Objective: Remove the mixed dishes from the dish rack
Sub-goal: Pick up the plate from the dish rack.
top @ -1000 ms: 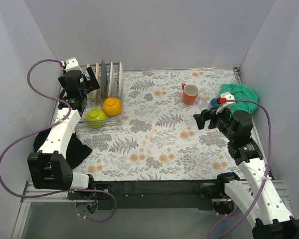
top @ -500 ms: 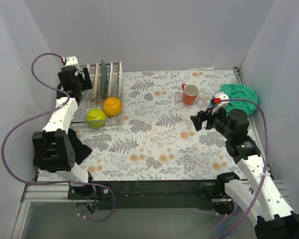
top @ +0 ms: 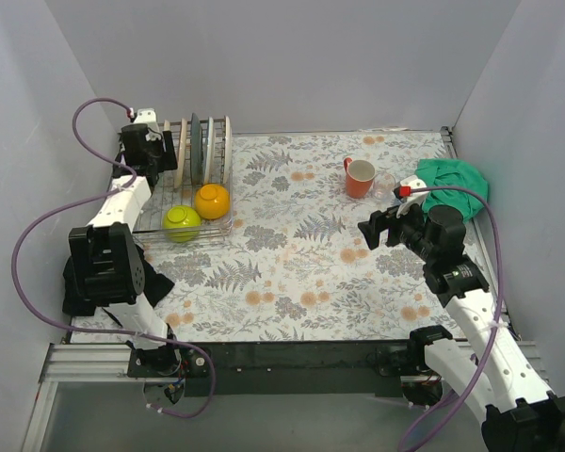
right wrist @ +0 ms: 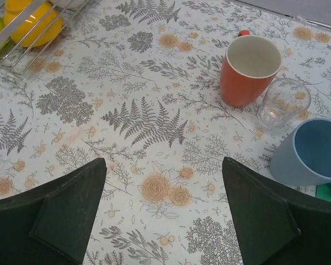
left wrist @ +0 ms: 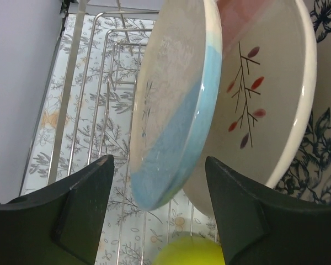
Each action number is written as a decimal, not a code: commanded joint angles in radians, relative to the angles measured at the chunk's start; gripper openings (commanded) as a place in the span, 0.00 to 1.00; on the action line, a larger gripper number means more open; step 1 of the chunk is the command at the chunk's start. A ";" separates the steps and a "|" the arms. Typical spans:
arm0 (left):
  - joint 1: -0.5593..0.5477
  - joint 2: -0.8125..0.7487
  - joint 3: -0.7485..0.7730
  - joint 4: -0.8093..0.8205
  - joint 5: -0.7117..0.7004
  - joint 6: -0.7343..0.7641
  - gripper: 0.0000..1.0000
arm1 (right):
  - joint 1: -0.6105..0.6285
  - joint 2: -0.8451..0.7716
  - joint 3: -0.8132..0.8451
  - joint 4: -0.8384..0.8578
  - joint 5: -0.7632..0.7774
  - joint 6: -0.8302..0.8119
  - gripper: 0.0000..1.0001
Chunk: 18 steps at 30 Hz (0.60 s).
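Dish rack (top: 153,212), silver wire, plates (top: 205,149) upright, yellow bowl (top: 212,201), green bowl (top: 182,222)

A robotics lab's staged test cell: plain grey panel walls (top: 282,56) box in a floral-print surface (top: 301,254), with a bare aluminium extrusion frame (top: 61,365) along its near edge.

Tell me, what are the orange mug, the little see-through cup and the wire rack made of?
Orange mug: probably glazed ceramic. It looks thick-walled, smooth orange outside and white inside.
Little cup: clear glass, or maybe clear plastic. The flowery tablecloth shows through it.
Dish rack: thin, silvery, shiny wire, so most likely metal.
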<state>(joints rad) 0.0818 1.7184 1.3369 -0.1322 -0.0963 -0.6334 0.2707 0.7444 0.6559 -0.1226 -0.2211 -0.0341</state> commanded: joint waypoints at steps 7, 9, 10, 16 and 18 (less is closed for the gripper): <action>-0.002 0.059 0.073 0.068 0.035 0.175 0.56 | 0.013 0.032 0.002 0.051 -0.014 -0.032 0.93; -0.001 0.067 0.077 0.069 0.047 0.184 0.53 | 0.013 0.038 0.004 0.051 -0.012 -0.033 0.93; -0.002 0.070 0.079 0.069 0.053 0.186 0.50 | 0.013 0.042 0.004 0.051 -0.012 -0.036 0.93; -0.007 0.075 0.082 0.057 0.084 0.247 0.36 | 0.015 0.061 0.004 0.051 -0.015 -0.041 0.92; -0.011 0.072 0.085 0.054 0.075 0.264 0.29 | 0.015 0.064 0.005 0.052 -0.014 -0.043 0.92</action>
<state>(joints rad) 0.0799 1.8114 1.3777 -0.0795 -0.0315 -0.4316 0.2798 0.8043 0.6559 -0.1196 -0.2207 -0.0597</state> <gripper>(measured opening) 0.333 0.925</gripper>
